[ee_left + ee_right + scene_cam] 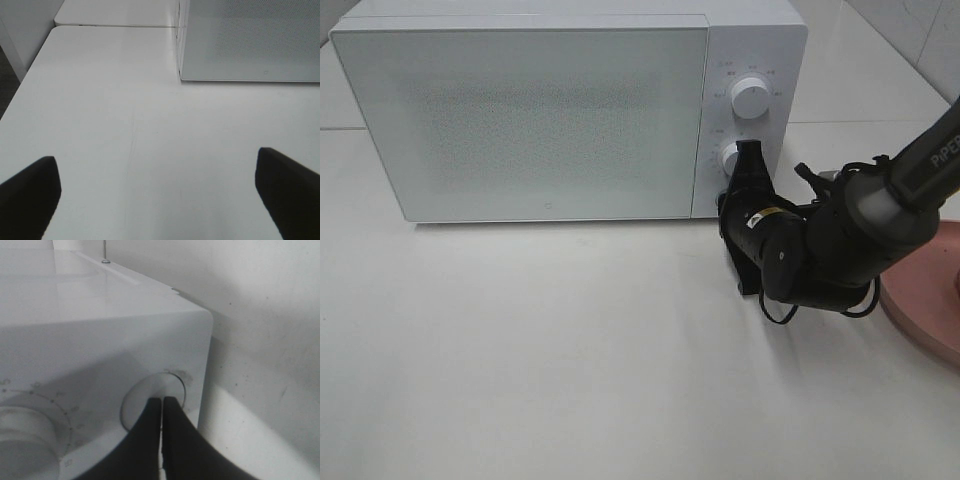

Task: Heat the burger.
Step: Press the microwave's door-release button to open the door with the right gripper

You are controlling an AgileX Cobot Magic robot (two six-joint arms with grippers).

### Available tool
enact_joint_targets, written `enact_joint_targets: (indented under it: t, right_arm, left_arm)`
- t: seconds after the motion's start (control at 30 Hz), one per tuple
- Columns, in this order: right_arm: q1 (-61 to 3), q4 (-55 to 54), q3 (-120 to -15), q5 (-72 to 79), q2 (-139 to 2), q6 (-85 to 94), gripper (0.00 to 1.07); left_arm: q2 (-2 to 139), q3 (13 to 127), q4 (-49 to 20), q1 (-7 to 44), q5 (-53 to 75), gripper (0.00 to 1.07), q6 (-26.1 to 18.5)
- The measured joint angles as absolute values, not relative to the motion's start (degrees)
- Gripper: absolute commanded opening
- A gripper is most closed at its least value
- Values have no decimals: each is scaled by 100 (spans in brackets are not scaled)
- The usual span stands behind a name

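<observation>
Tabletop (pixel 570 350); right pincer (pixel 750 150) closed against microwave's (pixel 520 110) lower knob (pixel 728 159), left pincer (pixel 155 160) wide, burger unseen.

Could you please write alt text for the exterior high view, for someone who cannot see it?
The right gripper, jaws closed, touches the lower knob of a white microwave whose door is shut. The microwave stands on a white table, with a pink plate partly in view at the right edge.
</observation>
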State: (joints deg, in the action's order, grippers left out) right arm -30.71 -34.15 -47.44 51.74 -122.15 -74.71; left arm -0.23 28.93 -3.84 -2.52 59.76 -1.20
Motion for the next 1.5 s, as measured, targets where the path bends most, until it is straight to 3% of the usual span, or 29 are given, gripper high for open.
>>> enact_joint_targets:
  t: [1.5]
  right_arm:
    - [-3088, -4257, -5397, 4761, -12405, -6881, 0]
  left_arm:
    - [-23, 2893, -384, -252, 5976, 102, -120]
